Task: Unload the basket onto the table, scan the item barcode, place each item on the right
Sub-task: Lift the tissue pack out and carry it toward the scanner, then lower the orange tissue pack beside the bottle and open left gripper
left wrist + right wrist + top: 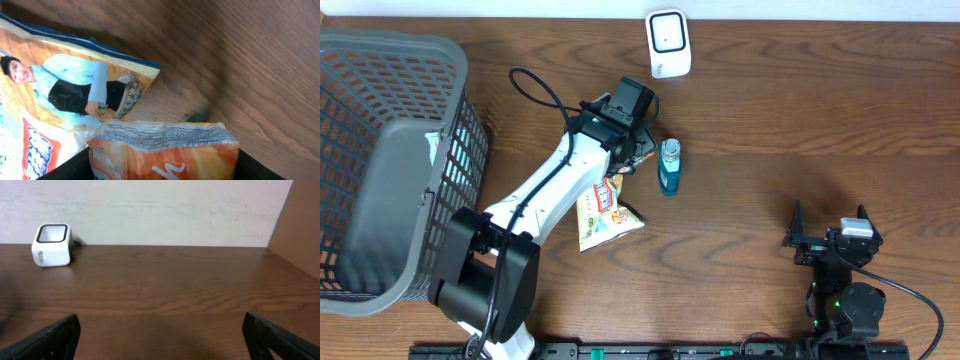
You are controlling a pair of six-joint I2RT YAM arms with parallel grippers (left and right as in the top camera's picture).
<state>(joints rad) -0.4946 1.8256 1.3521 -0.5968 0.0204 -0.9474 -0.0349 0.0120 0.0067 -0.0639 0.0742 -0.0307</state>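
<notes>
Left pincer has an orange packet clamped, lol.
Needs lifting clear of the other bag, then its barcode faced to the scanner at the table's far edge.

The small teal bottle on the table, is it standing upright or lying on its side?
Standing upright: from overhead the bottle shows its round cap top above the body.

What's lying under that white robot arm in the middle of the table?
A yellow snack bag lies flat on the table under the arm, which covers its upper end. The left hand grips a second, orange bag; what is under that one is hidden.
</notes>
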